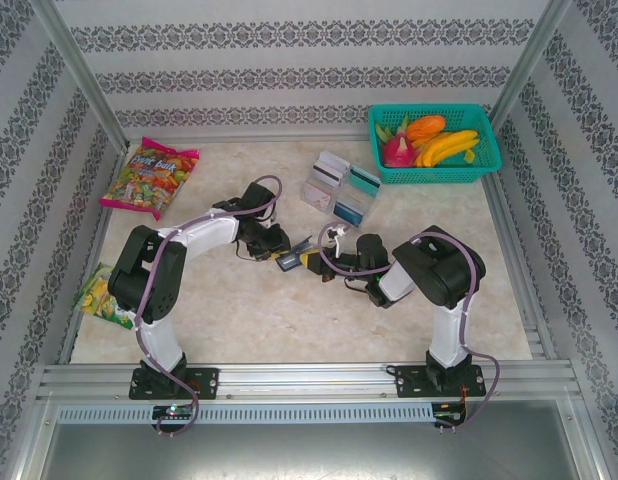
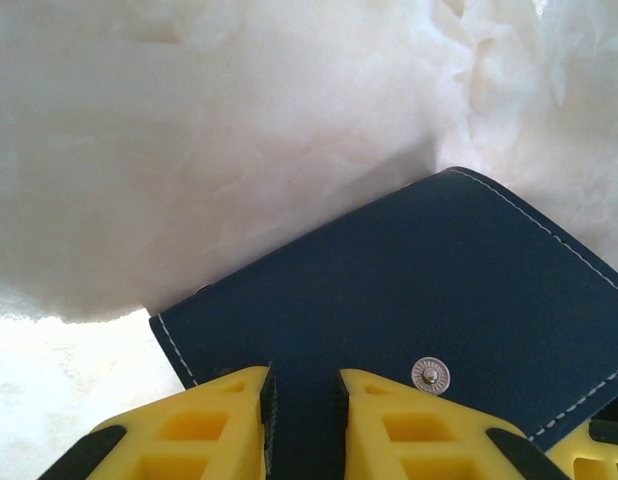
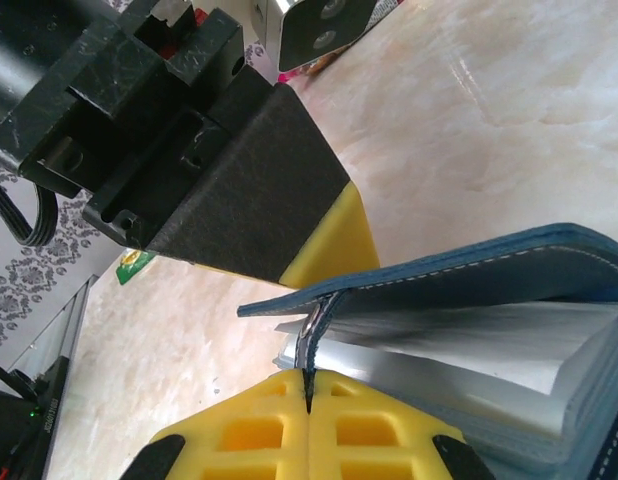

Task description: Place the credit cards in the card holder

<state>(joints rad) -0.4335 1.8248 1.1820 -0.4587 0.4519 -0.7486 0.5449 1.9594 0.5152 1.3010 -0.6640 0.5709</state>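
Hugging the table's point(image 1: 289, 340) left rail are two snack packs: a candy bag point(image 1: 149, 178) at upper left and a yellow-green packet point(image 1: 102, 295) below it. At centre the single card holder point(image 1: 292, 262) is held by the right gripper only. The left gripper point(image 2: 302, 388), jaws a narrow gap apart, is over its navy cover beside the snap. The right gripper point(image 3: 307, 385), fingers pressed together, pinches its flap edge. Bare marble lies below them and at far right. The credit cards point(image 1: 339, 187), at least four, sit upper right of centre, well apart from the holder, just beside one teal basket point(image 1: 429, 172).
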